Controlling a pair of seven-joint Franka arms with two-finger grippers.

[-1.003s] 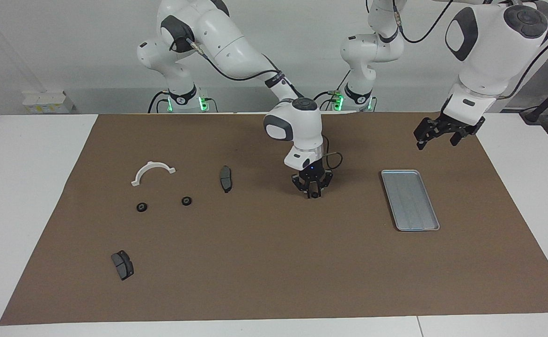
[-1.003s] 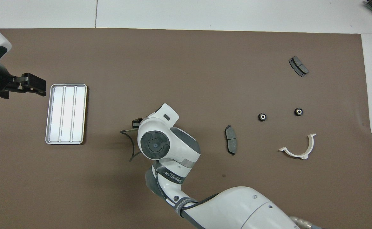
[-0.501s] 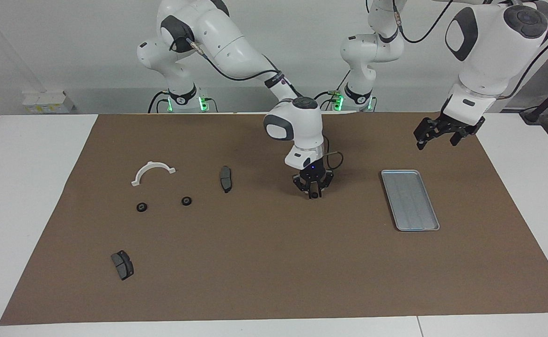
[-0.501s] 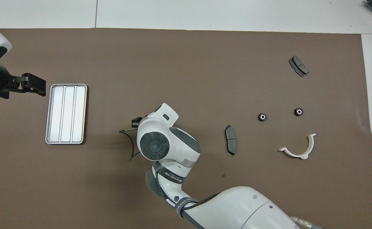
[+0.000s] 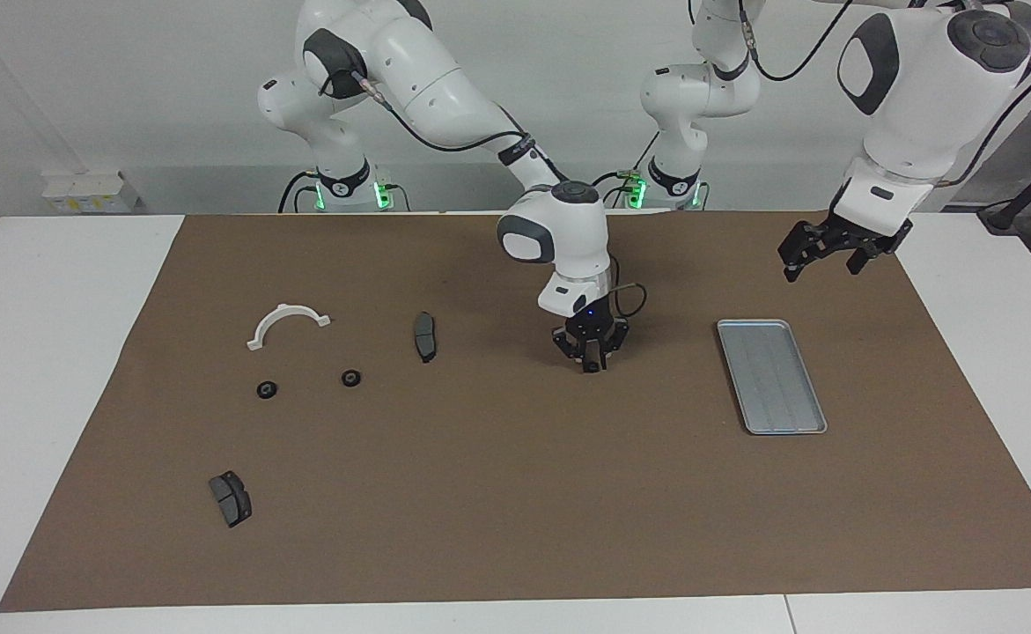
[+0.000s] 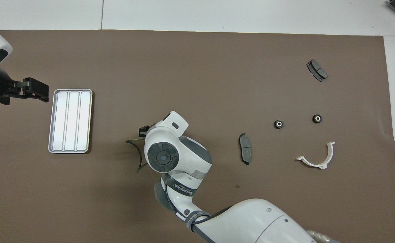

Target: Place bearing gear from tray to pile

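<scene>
The silver-grey tray (image 5: 772, 376) lies on the brown mat at the left arm's end of the table and holds nothing; it also shows in the overhead view (image 6: 70, 120). Two small black bearing gears (image 5: 265, 388) (image 5: 350, 378) lie on the mat at the right arm's end, also in the overhead view (image 6: 316, 118) (image 6: 278, 124). My right gripper (image 5: 592, 363) points down, low over the middle of the mat, between the tray and the gears. In the overhead view its wrist covers it. My left gripper (image 5: 823, 262) is open and waits in the air beside the tray's nearer end.
A white curved bracket (image 5: 287, 324) lies nearer to the robots than the gears. One dark brake pad (image 5: 424, 335) lies between the gears and the right gripper. Another brake pad (image 5: 230, 498) lies farther from the robots, at the right arm's end.
My right gripper has shifted slightly toward the tray's end of the table. The left arm, the tray and the parts on the mat have not moved.
</scene>
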